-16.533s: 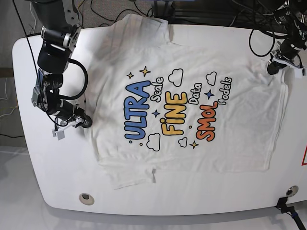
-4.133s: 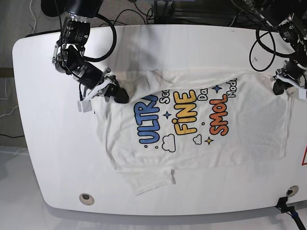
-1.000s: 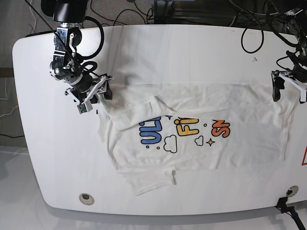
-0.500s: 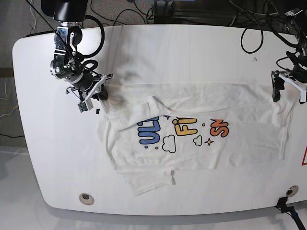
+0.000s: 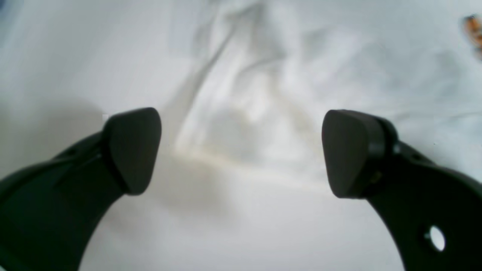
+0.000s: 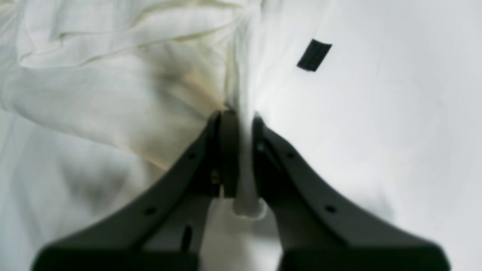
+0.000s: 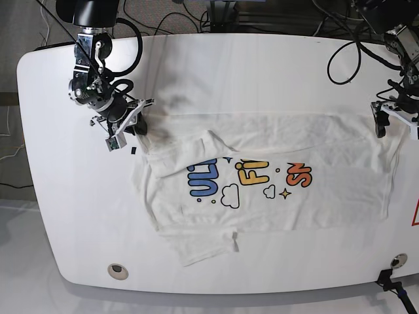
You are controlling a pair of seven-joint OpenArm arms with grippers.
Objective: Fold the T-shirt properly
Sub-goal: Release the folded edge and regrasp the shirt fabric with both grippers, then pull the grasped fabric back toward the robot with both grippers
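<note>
White T-shirt (image 7: 262, 196) on a white table (image 7: 78, 229), centre of the base view, its upper part folded down over the print. The first fold seems nearly done. At upper left, the right gripper (image 6: 244, 120) pinches the shirt's edge; at upper right, the left gripper (image 5: 243, 150) is spread wide over fabric. Next likely: the left gripper comes down to grasp the edge too. Most lettering is covered; the left wrist view is blurred.
</note>
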